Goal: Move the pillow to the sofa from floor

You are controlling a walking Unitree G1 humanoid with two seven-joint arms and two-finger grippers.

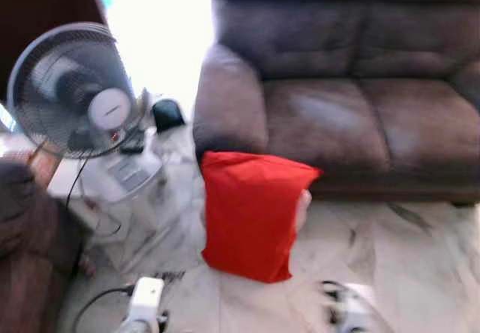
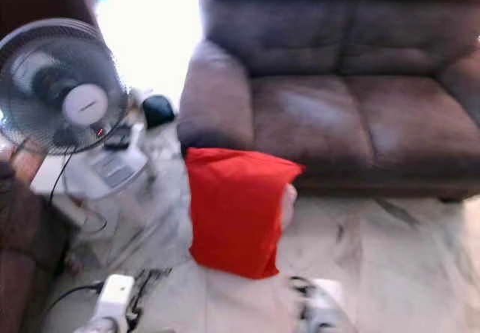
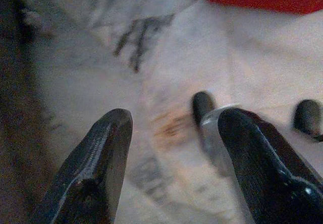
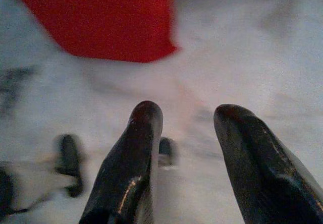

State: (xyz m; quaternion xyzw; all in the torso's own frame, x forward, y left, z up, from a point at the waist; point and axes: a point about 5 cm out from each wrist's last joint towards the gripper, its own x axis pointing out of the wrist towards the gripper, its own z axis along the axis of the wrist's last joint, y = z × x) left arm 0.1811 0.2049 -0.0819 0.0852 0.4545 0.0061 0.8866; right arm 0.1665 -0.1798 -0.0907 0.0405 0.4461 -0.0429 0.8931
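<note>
While the wide brown leather sofa (image 1: 352,100) fills twelve o'clock, the plump red fabric pillow (image 1: 251,217) stands on the white marble floor (image 1: 405,250) before its armrest; my left fingers (image 3: 174,158) and right fingers (image 4: 186,153) hang spread, empty.

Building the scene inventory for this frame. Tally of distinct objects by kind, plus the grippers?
Red pillow: 1, standing on the floor against the sofa's front
Brown sofa: 1
Standing fan: 1
Robot grippers: 2, left gripper and right gripper, both open above the marble floor
Total: 5
</note>
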